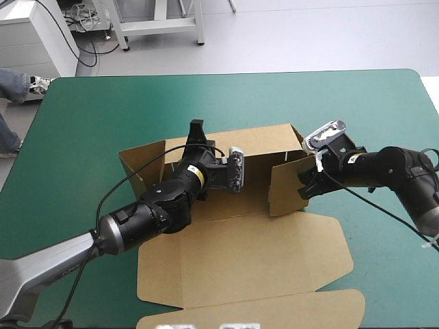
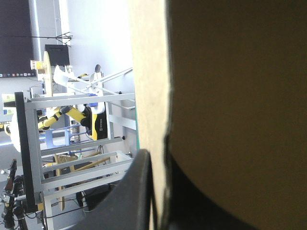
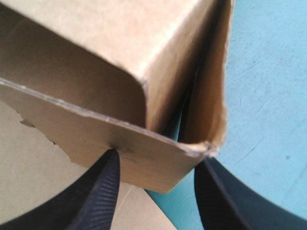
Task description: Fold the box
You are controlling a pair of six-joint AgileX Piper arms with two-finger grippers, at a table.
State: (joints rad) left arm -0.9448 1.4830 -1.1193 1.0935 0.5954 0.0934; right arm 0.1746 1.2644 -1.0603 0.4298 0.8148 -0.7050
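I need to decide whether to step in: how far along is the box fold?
Done: the box has its far wall and both side walls raised, and its lid lies flat toward the table's near edge. In hand: the left gripper pinches the far wall's top edge, and the right gripper straddles the right side wall's corner. Left: the walls look loose and are not yet tucked.
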